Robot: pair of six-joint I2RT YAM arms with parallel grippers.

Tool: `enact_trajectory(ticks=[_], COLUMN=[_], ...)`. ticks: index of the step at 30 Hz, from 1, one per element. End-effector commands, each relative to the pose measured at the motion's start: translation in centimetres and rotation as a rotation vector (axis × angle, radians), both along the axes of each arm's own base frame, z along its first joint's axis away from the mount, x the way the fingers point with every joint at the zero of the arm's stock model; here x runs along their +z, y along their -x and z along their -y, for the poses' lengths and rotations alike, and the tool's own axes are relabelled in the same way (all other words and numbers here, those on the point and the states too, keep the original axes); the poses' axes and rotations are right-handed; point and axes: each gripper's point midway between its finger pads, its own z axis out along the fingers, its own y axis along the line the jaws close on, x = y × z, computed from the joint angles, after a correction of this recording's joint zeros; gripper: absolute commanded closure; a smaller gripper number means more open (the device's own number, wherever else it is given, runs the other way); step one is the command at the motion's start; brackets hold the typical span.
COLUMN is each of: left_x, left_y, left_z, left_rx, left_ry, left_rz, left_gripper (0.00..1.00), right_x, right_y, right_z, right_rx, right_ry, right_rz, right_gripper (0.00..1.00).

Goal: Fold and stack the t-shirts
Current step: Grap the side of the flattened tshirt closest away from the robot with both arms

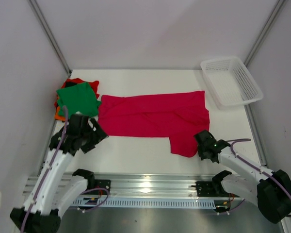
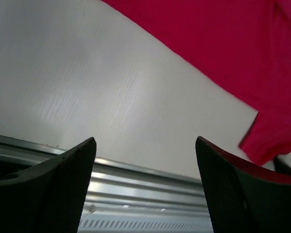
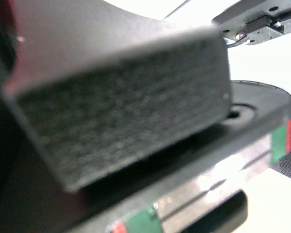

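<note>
the crimson t-shirt (image 1: 153, 116) lies across the middle of the table (image 1: 136, 148), spread wide from left to right and folded lengthwise only in part, with one loose flap at its near right corner hanging toward the arms. at the far left corner sits the pile of shirts (image 1: 76, 99), green on top with orange and red edges showing under it, just beside the crimson one's left end. the white basket (image 1: 231, 80) stands at the far right, apart from the cloth.

the left gripper (image 1: 93, 132) hovers near the shirt's near left corner with its jaws wide and nothing between them; its own camera shows only bare table and the red hem beyond. the right gripper (image 1: 203, 145) is closed tight right at the loose flap; whether it has pinched any cloth i cannot tell, since its camera is filled by a dark blur.

the risks, as i judge them: if the right side has only a thin bit of hem, the flap may slip out mid-fold and leave a crooked edge. if the left jaws close short of the corner they would grab table, and a one-sided pull would drag the shirt into the pile.
</note>
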Motion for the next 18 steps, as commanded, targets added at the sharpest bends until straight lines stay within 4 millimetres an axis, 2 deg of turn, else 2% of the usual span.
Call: enact_trajectory(ticks=[1,5,7,11,13,18], left_x=[1.5,1.3,0.2,-2.6,-4.8,-7.1], left_y=[-1.0,-0.9,-1.4,-2.6,-3.0,-4.9], left_z=[-2.6,-4.2,-4.4,-3.1,-2.4,-1.9], left_rx=[0.364,0.530,0.571,0.617,0.627,0.679], left_ry=[0.069,0.100,0.110,0.169,0.174,0.186], left_rz=[0.212,0.283,0.285,0.201,0.124,0.072], left_gripper=[0.14,0.14,0.14,0.15,0.15,0.15], right_x=[0.2,0.6,0.8,1.1,1.3,2.2], right_y=[0.1,0.1,0.1,0.1,0.2,0.3], right_z=[-0.1,-0.5,-0.7,-1.1,-1.2,-1.4], right_rx=[0.024,0.058,0.082,0.136,0.170,0.221], right_ry=[-0.009,-0.022,-0.022,-0.016,-0.003,0.005], right_rz=[0.010,0.022,0.023,0.015,0.008,0.005], right_gripper=[1.00,1.00,1.00,1.00,1.00,1.00])
